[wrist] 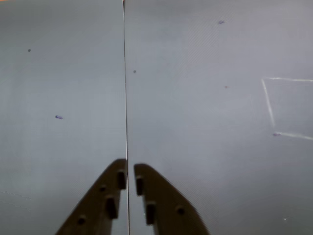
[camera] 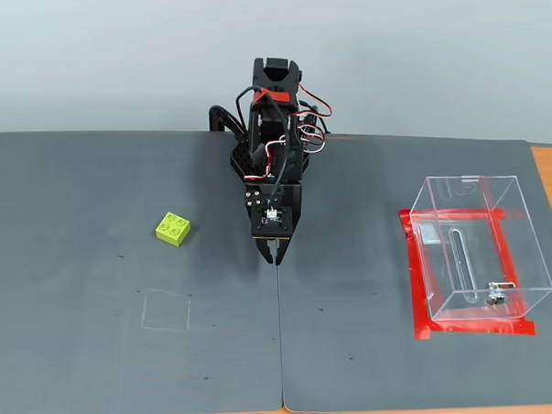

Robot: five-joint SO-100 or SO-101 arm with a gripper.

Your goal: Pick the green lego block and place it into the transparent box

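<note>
The green lego block (camera: 172, 229) lies on the dark mat in the fixed view, left of the arm, studs up. My gripper (camera: 274, 255) hangs tip-down over the mat's middle seam, about a hand's width right of the block, shut with nothing between its fingers. In the wrist view the gripper (wrist: 130, 178) shows two dark fingers almost touching above the seam; the block and the box are out of that view. The transparent box (camera: 470, 253) stands at the right on red tape (camera: 412, 274), with a small silver piece visible near its front.
Two grey mats meet at a seam (camera: 280, 335) running toward the front edge. A faint chalk square (camera: 166, 311) is drawn on the left mat, below the block; its outline (wrist: 268, 105) shows at the wrist view's right. Wooden table edges frame the mats.
</note>
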